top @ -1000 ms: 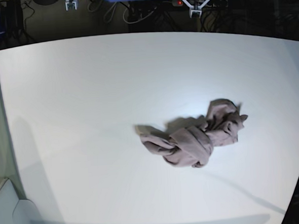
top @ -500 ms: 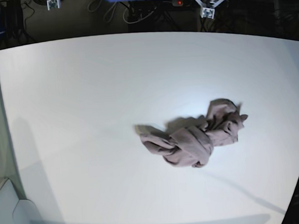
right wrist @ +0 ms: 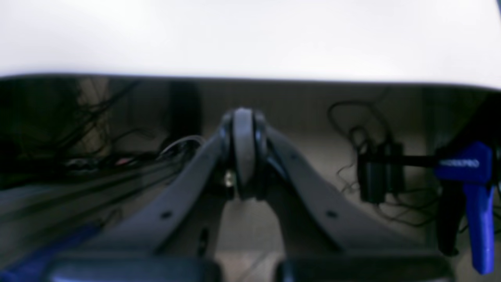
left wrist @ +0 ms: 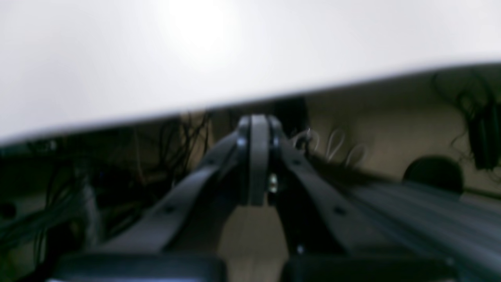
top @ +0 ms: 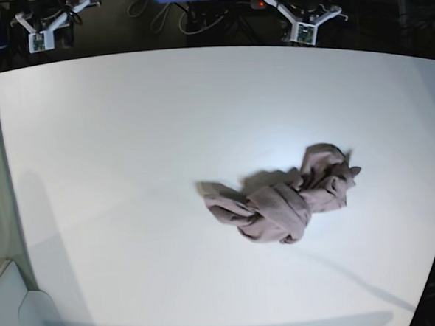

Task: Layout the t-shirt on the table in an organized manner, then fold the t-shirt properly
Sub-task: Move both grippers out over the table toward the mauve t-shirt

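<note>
T-shirt [top: 279,203] bunched on the surface [top: 127,139], untouched; left end effector [left wrist: 254,164] and right end effector [right wrist: 243,156], blurred, seemingly clenched empty past its far edge.

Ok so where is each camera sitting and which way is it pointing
Base: high above, looking down on the table and crumpled t-shirt; both arms peek in at the far edge.
Left wrist: behind the left gripper, jaws shut, facing the table's edge.
Right wrist: behind the right gripper, jaws shut, same outlook.
All three show the white table; only the base view shows the shirt.
</note>
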### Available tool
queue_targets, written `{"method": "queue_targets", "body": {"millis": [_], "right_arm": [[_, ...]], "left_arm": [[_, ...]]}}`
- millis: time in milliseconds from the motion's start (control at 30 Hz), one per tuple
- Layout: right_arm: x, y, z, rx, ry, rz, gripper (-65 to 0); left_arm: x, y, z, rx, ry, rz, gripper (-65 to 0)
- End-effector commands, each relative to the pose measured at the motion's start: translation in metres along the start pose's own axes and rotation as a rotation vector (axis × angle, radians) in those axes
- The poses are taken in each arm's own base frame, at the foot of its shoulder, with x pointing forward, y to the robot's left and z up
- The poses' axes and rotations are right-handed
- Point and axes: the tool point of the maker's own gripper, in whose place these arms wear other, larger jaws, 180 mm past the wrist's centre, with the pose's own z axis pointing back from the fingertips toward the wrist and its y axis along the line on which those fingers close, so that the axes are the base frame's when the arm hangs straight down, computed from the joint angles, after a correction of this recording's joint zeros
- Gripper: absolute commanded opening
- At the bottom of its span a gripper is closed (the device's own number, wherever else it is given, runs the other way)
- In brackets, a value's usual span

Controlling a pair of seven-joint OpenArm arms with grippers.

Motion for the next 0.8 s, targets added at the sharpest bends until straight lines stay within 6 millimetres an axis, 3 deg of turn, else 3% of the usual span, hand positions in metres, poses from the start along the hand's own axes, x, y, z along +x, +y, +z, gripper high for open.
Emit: {"method": "queue_targets", "body": {"millis": [0, 100, 367, 533, 767], "right_arm": [[0.022, 0.001, 0.004, 0.005, -0.053, -0.006, -65.0], [0.064, 0.005, 0.008, 0.008, -0.122, -0.004, -65.0], [0.111, 0.008, -0.006, 0.012, -0.248, -0.019, -65.0], [0.148, 0.032, -0.019, 0.077, -0.344, -0.024, -65.0], [0.188, 0.075, -0.042, 0.190, -0.331, 0.005, -65.0]], "left_arm": [[0.016, 0.000, 0.005, 0.001, -0.051, -0.001, -64.9], [0.040, -0.005, 0.008, 0.004, -0.114, 0.032, -64.9], [0.076, -0.010, 0.002, 0.011, -0.210, 0.078, -64.9], [0.082, -0.011, 0.000, 0.013, -0.226, 0.094, -64.9], [0.094, -0.010, 0.002, 0.015, -0.258, 0.092, -64.8]]}}
